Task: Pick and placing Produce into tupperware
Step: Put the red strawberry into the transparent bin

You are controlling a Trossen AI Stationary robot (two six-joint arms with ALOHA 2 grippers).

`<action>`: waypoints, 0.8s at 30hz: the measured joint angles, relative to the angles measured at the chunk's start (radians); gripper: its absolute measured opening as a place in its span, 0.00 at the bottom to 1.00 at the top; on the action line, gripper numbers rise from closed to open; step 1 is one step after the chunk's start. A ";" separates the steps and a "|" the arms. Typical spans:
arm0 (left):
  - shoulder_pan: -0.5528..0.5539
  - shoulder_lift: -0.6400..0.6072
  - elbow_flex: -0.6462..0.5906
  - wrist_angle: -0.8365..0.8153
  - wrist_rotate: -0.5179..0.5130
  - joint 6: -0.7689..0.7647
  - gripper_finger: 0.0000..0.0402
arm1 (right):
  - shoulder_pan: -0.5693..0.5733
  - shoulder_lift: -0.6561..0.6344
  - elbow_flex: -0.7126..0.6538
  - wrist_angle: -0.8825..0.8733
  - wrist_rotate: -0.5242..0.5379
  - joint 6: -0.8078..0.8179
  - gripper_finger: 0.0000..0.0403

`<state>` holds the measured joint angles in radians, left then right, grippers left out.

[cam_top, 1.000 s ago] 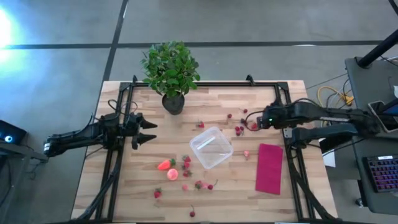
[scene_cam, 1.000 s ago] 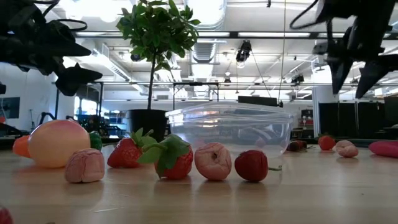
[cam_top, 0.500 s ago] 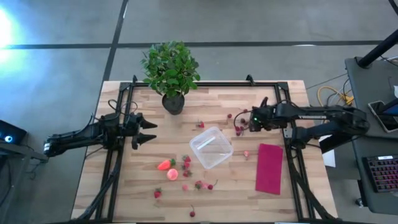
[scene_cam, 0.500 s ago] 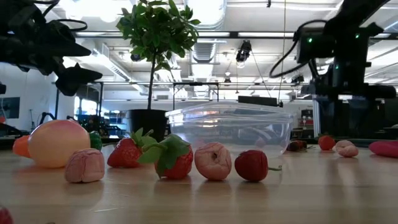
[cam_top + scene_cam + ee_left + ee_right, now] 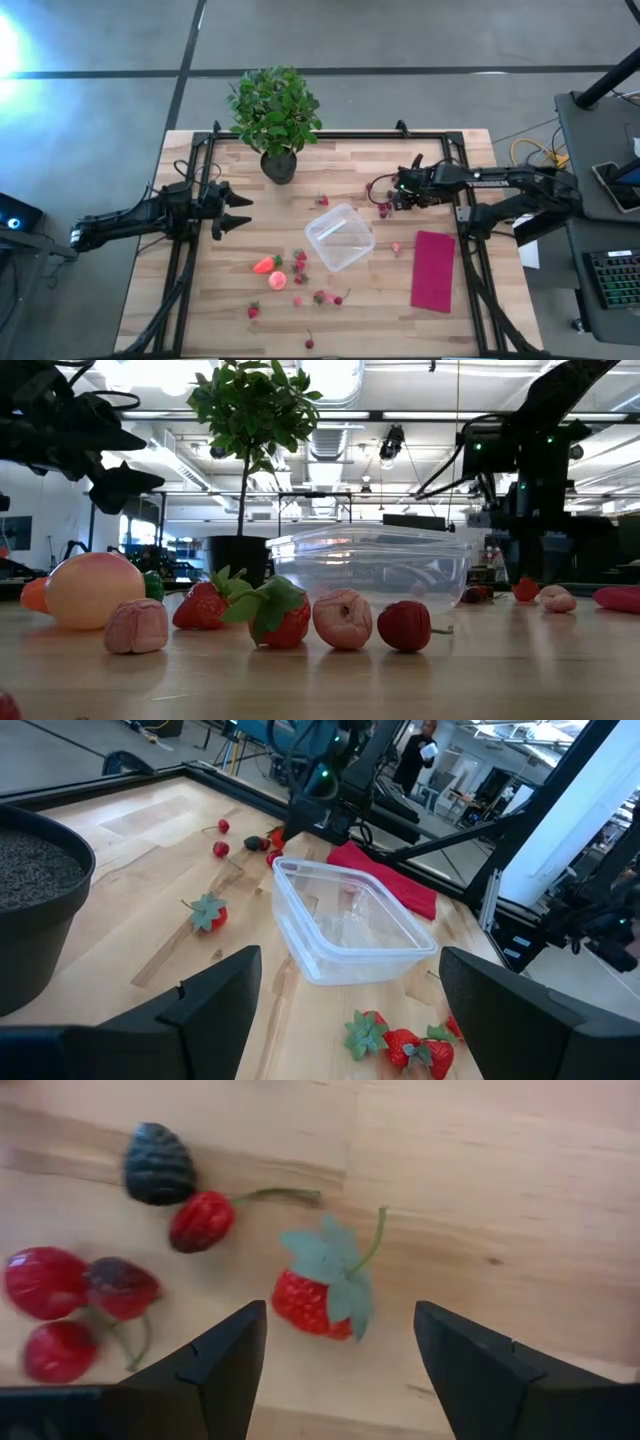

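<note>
One berry: we are eyeing a small red strawberry (image 5: 312,1302) with a green top and stem, lying on the table (image 5: 470,325) between the right gripper's two fingers in the right wrist view.
Its axis: we are reading the berry as lying slantwise, red body toward one finger (image 5: 222,1370), leafy cap and stem toward the other; it is sitting a little nearer the first finger than the second.
Neighbours: we are seeing a red berry on a stem (image 5: 201,1220), a dark berry (image 5: 158,1176) and a cluster of red berries (image 5: 80,1295) just beside it, apart from it but close enough to get nudged, we judge.
Right gripper (image 5: 393,193): its jaws are standing wide apart, low over this patch of fruit beyond the tub's far-right corner.
Tub (image 5: 339,237): we are finding the clear container empty at mid-table, near the right gripper, so we are judging the carry as short.
Left gripper (image 5: 238,211): it is waiting at the table's left edge with its jaws spread, well apart from this berry; the right arm is plainly the nearer.
Other produce: we are noting the big strawberry (image 5: 266,264), the pink-orange fruit (image 5: 278,281) and more berries lying on the tub's near-left side, closer to the left arm.
</note>
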<state>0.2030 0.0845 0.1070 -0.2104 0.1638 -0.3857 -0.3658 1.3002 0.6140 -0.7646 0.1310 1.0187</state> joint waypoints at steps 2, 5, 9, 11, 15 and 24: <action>0.000 0.000 0.000 0.000 0.000 0.000 0.73 | -0.006 0.030 0.000 0.016 0.000 -0.008 0.61; 0.000 0.000 0.000 0.000 0.000 0.000 0.73 | -0.008 0.066 0.000 0.057 0.000 -0.010 0.61; 0.000 0.000 0.000 0.000 0.000 0.000 0.73 | -0.008 0.103 0.001 0.091 0.000 -0.016 0.61; 0.000 0.000 0.000 0.000 0.000 0.000 0.73 | -0.008 0.113 0.003 0.092 0.000 -0.024 0.61; 0.000 0.000 0.000 0.000 0.000 0.000 0.73 | -0.008 0.100 0.001 0.091 0.000 -0.026 0.61; 0.000 0.000 0.000 0.000 0.000 0.000 0.73 | -0.019 0.035 -0.001 0.093 0.039 -0.027 0.61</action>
<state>0.2029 0.0846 0.1070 -0.2104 0.1642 -0.3856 -0.3846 1.3356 0.6132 -0.6720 0.1698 0.9916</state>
